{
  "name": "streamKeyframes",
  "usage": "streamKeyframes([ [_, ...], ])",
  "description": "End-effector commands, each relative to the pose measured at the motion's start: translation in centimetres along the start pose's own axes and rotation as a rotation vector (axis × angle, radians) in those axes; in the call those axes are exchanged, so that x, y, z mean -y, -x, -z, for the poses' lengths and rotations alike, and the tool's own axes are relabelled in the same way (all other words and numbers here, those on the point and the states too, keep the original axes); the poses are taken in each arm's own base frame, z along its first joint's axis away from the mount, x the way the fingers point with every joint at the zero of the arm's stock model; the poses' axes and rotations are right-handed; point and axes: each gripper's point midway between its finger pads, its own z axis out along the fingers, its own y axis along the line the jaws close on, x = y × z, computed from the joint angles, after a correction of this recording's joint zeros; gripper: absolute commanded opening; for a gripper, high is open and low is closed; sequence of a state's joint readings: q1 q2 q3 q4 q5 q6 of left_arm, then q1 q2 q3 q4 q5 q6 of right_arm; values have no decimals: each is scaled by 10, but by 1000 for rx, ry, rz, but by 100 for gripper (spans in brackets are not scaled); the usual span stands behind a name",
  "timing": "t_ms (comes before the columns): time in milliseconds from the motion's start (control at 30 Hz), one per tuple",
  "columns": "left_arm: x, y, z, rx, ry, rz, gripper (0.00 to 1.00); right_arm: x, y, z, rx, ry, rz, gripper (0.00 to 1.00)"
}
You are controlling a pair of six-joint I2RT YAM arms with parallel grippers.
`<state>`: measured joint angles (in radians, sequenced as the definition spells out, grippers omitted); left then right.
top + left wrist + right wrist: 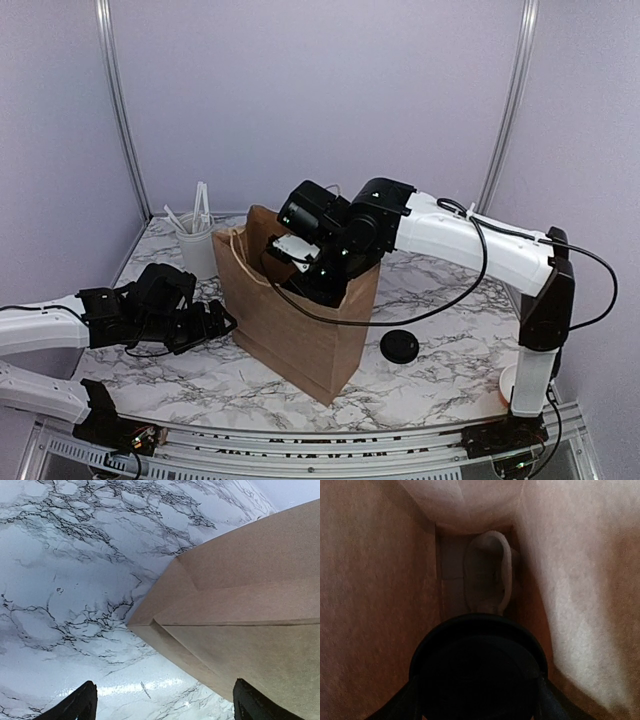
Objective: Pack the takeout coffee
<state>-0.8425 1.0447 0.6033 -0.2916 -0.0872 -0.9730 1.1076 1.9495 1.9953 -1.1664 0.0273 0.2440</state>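
A brown paper bag stands open in the middle of the marble table. My right gripper reaches down into its mouth. In the right wrist view the takeout coffee's round black lid shows close up, between the bag's walls. The right gripper is shut on the cup, one finger at each side under the lid. The cup's white side is hidden. My left gripper hangs open just left of the bag's lower corner, its fingertips low over the marble with nothing between them.
A loose black lid lies on the table right of the bag. A white cup of stirrers stands behind the bag's left side. A pale rounded thing lies on the bag's floor. A white cup sits by the right arm's base.
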Motion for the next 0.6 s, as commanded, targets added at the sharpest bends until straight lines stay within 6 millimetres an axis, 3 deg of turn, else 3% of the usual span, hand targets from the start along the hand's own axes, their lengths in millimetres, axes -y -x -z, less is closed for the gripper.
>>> streamKeyframes([
  [0,0,4,4,6,9,-17,95,-1,2,29,48,4,2,69],
  [567,-5,6,4,13,16,-8,95,-7,-33,25,-108,-23,73,69],
])
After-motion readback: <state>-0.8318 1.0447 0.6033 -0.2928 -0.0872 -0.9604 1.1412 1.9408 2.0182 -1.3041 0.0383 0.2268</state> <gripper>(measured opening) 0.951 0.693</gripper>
